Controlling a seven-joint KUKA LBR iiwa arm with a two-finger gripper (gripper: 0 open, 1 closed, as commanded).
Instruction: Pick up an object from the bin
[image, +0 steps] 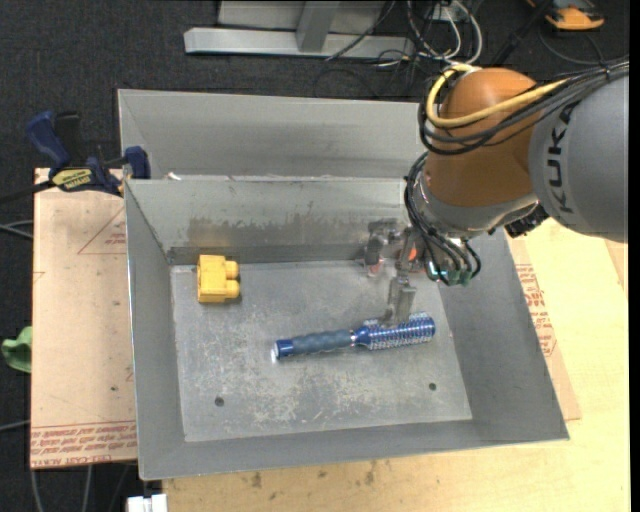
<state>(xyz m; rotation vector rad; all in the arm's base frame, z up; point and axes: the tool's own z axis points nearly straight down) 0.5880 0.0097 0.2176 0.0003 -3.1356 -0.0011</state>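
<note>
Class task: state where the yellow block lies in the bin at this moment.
The yellow block lies in the far left corner of the bin floor, apart from the blue brush lying nearer the middle.

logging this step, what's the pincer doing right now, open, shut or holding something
pincer: cannot be told whether open or shut; it is down at the bristle end of the blue brush

A grey metal bin (300, 400), its matt floor scuffed and speckled with wear, holds a yellow block (218, 278) of smooth plastic and a blue hairbrush (355, 338) with a shiny, metallic-looking handle. Above, the arm's orange cover (485, 140) gleams smooth and glossy beside matt grey casing (600, 160).
</note>
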